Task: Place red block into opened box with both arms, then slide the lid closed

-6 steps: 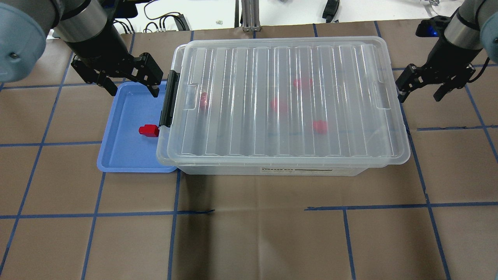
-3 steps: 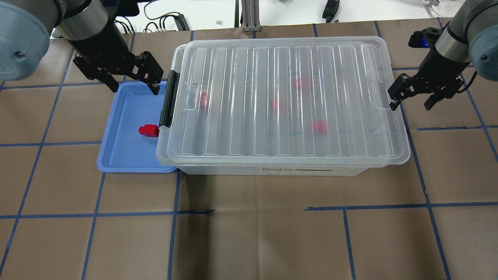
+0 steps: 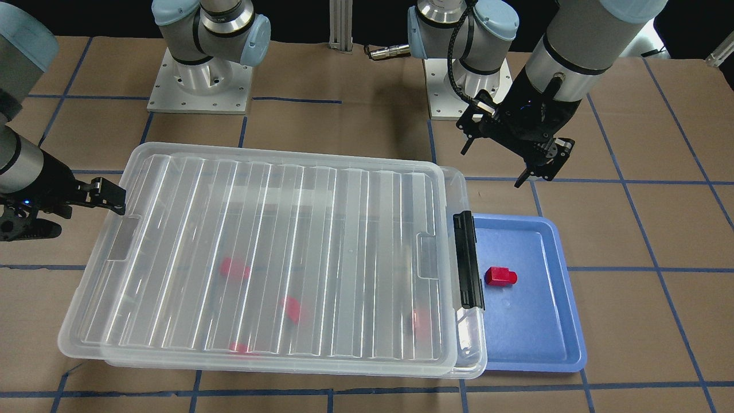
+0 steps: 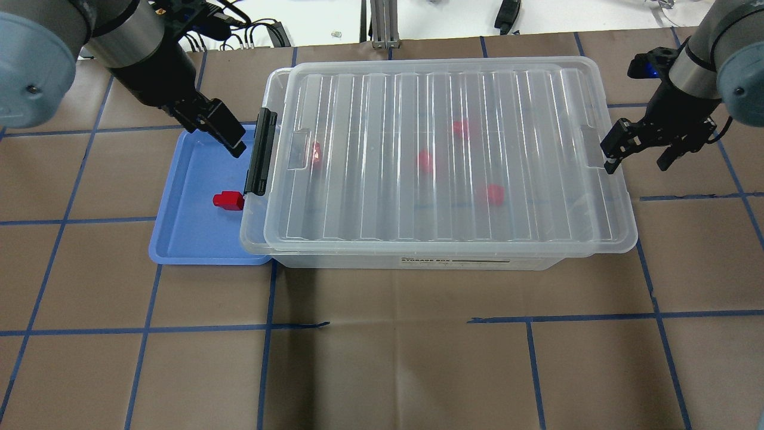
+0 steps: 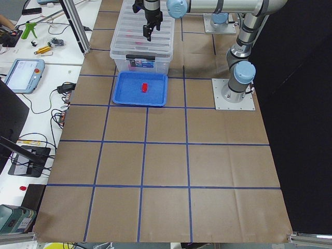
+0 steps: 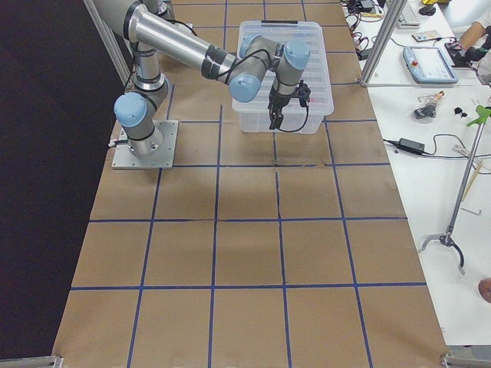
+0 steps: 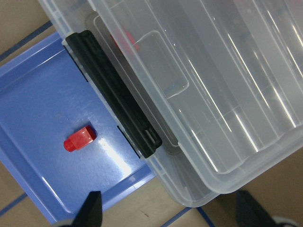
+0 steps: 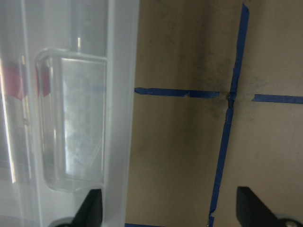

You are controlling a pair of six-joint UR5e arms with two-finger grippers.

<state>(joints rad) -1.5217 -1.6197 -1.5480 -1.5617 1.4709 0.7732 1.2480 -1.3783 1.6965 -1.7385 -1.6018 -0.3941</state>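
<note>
Item: small glossy red plastic block (image 4: 228,200), in your shallow blue plastic tray (image 4: 191,239) (beside the black latch bar (image 4: 259,161)).
Also: large clear plastic box (image 4: 358,263) under ribbed translucent lid (image 4: 370,179); left gripper (image 3: 491,168) jaws wide by the latch, right gripper (image 4: 635,164) jaws wide at the opposite lid edge.

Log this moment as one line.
lid on box | block in tray | left end effector open | right end effector open by lid

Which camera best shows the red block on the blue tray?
The left wrist-mounted view: the red block looks largest there, lying on the blue tray. Front-facing and overhead views show it smaller; exterior left, a speck; others miss it.
</note>
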